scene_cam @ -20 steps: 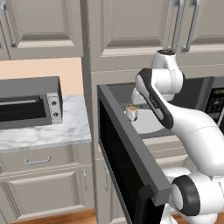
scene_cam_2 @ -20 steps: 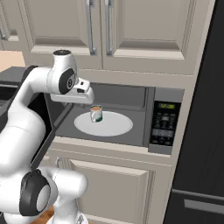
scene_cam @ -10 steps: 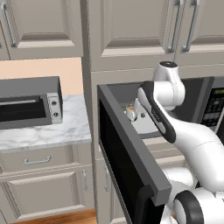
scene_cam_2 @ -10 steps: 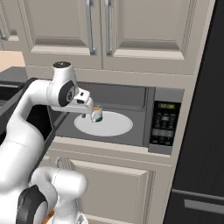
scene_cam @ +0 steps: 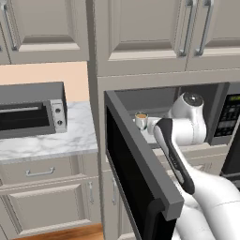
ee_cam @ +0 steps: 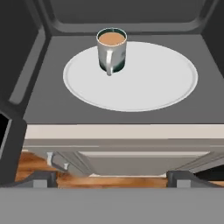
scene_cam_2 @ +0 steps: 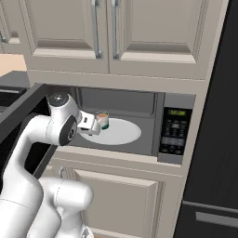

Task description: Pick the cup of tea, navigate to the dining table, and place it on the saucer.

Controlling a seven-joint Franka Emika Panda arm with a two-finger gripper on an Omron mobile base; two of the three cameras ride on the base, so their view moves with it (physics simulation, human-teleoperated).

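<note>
Jaws drawn back and lowered, cup of tea [ee_cam: 111, 51] ahead (untouched)

White arm bent at the elbow, forearm rising from the base, wrist turned forward and roughly level. Pincer [scene_cam_2: 95, 123] wide open, nothing between its fingers; both dark fingertips [ee_cam: 39, 178] sit far apart in the hand view.

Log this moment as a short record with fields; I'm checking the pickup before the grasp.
cup: upright, brown tea inside, handle toward the camera in the hand view
cup location: on the white turntable, left of its centre, inside the microwave
microwave door: open
pincer: open, at the microwave mouth, short of the cup
held: nothing
</note>
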